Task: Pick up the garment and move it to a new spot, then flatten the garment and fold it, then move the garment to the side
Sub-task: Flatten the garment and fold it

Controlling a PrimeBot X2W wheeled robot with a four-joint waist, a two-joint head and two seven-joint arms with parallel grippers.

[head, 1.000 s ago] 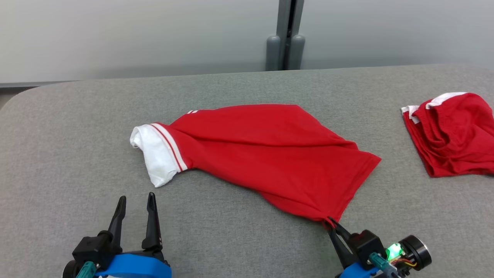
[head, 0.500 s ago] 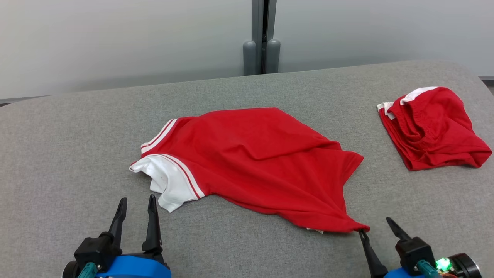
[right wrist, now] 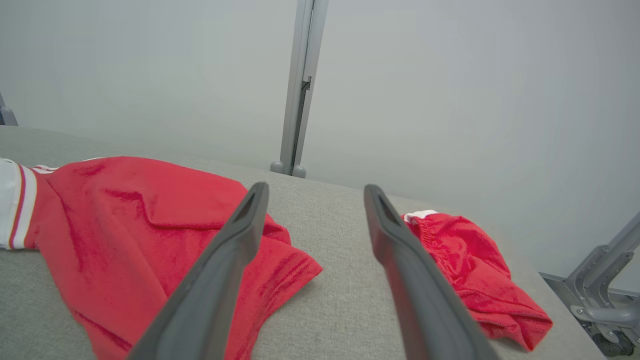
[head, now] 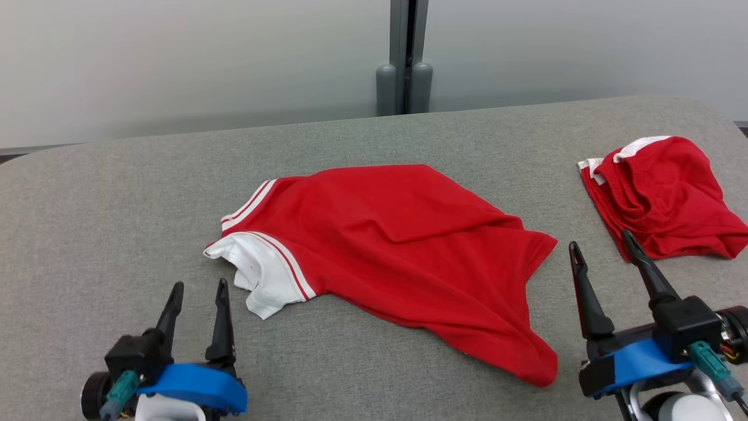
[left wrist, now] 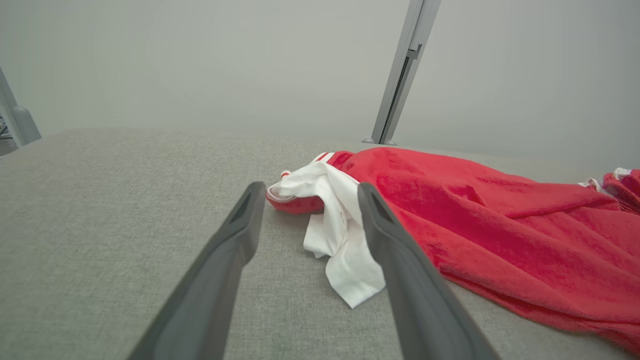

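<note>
A rumpled red garment (head: pixel 397 251) is laid mid-counter (head: pixel 117 204) on grey fabric. The left gripper (head: pixel 200 285) and right gripper (head: pixel 601 240) are held spread and empty beside it. A second red bundle (head: pixel 660 199) is seen far right, backed by a pale wall (head: pixel 175 58) and a grey post (head: pixel 404 58).

Lab-like test bay: grey fabric-covered table (head: pixel 87 193), plain frosted partition panels (head: pixel 175 52), metal post (head: pixel 407 52).
</note>
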